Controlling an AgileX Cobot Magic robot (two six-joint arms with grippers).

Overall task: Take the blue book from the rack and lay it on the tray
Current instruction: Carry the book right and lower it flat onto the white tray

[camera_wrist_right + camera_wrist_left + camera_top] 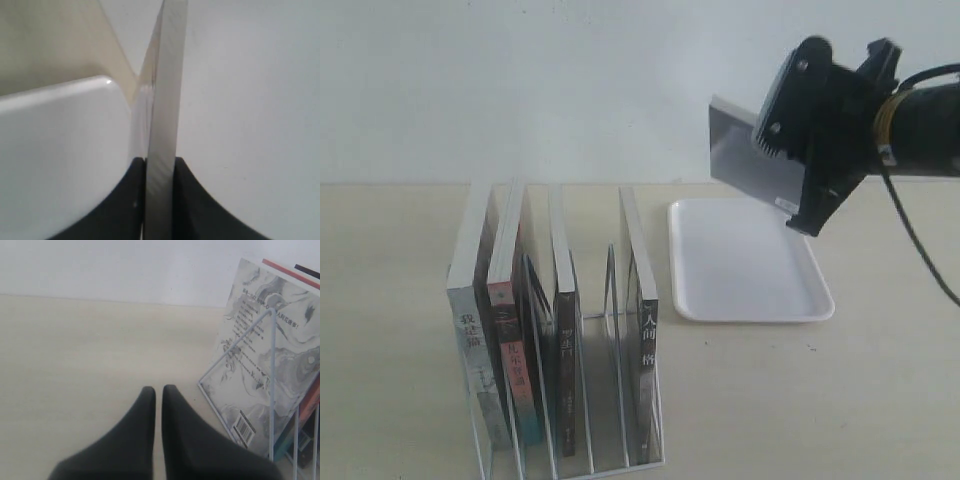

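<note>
**Desk:** Where's the book?

**Me:** Taking the big things first: on my feed the pale wooden tabletop point(880, 400) carries the white wire book rack point(272, 380) at the near left, with a few paperbacks point(565, 340) upright between its dividers. The flat white plastic tray point(740, 265) lies to its right, a little farther back, with nothing on it. The thin blue paperback point(740, 150) is out of the rack, up in the air over the tray's far edge.

**Desk:** It looks grey to me.

**Me:** Same here. Glare washes out the cover, so I'm only judging it to be the blue one. It's held steeply tilted, one edge down toward the tray. I think that's so it can be tipped flat inside the rim.

**Desk:** And the arms?

**Me:** My right arm reaches in from the right with the wrist pitched down. The right gripper point(160, 167) is clamped on the book's edge, a black finger on either face. The left gripper point(158, 392) sits low over bare table near the rack, jaws pressed nearly together on nothing, out of the way.
</note>
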